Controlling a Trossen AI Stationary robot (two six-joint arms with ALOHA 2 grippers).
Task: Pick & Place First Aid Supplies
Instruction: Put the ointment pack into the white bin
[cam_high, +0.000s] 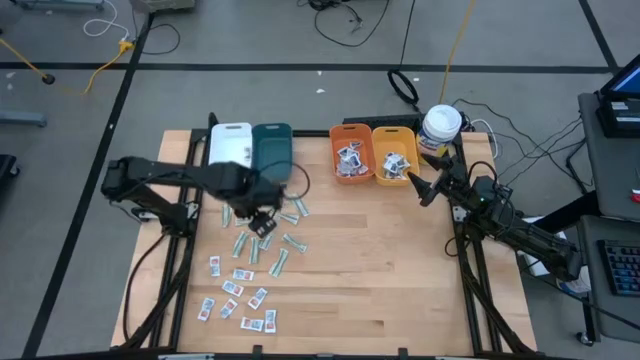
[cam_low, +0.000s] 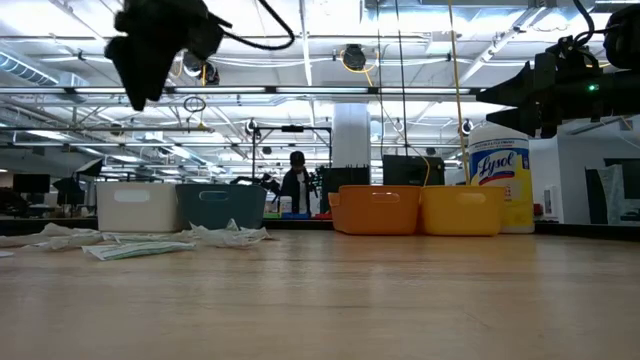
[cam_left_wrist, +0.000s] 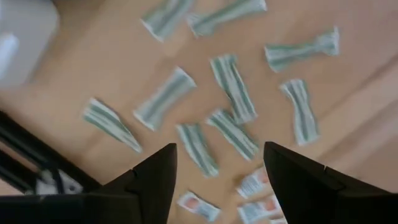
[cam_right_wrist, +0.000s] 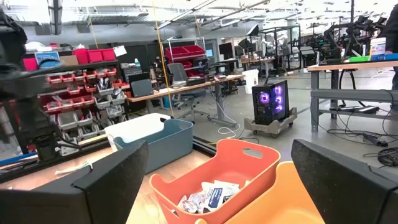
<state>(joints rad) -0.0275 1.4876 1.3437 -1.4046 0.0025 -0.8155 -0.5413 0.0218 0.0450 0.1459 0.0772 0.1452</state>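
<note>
supplies: pale-green strips (cam_high: 285, 243) and red-print packets (cam_high: 236, 298) lie loose on table (cam_high: 380, 290), front of teal bin (cam_high: 271, 147) | left gripper (cam_left_wrist: 217, 168) above strips, fingers parted, empty | right gripper (cam_high: 417, 187) wide open by yellow bin (cam_high: 394, 156)

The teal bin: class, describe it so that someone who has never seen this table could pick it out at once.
Start at the far edge of the wooden table, where four bins stand in a row. The teal bin is second from the left, touching the white bin, with a gap before the orange bin. It is the only dark, blue-green one.
</note>
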